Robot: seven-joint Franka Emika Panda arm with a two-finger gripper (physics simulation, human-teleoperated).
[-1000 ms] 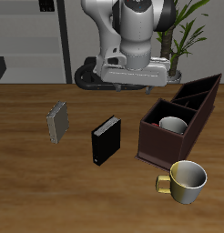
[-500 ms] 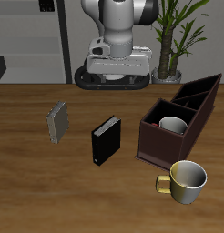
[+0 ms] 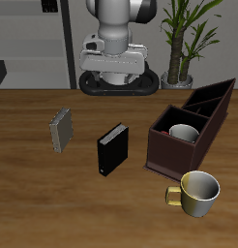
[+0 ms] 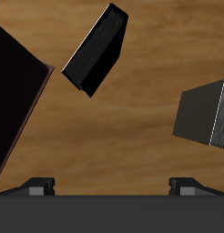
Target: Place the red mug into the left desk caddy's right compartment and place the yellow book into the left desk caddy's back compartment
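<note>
Arm swung across since earlier; gripper (image 4: 112, 187) fingers spread, nothing held. Red mug (image 3: 184, 133) seated in left desk caddy (image 3: 179, 153); yellow book (image 3: 61, 129) upright, well apart.

The red mug (image 3: 184, 133) stands inside the dark left desk caddy (image 3: 189, 129); the yellow book (image 3: 61, 129) stands upright, both well below the raised pincer (image 4: 112, 187).

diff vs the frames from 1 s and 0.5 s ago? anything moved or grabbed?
Only the arm moved: across the back of the table, away from the left desk caddy and toward the side where the yellow book stands. Nothing was taken hold of or let go. The yellow book, the black book, the caddy with the red mug in it, and the yellow-and-white mug did not shift.
</note>
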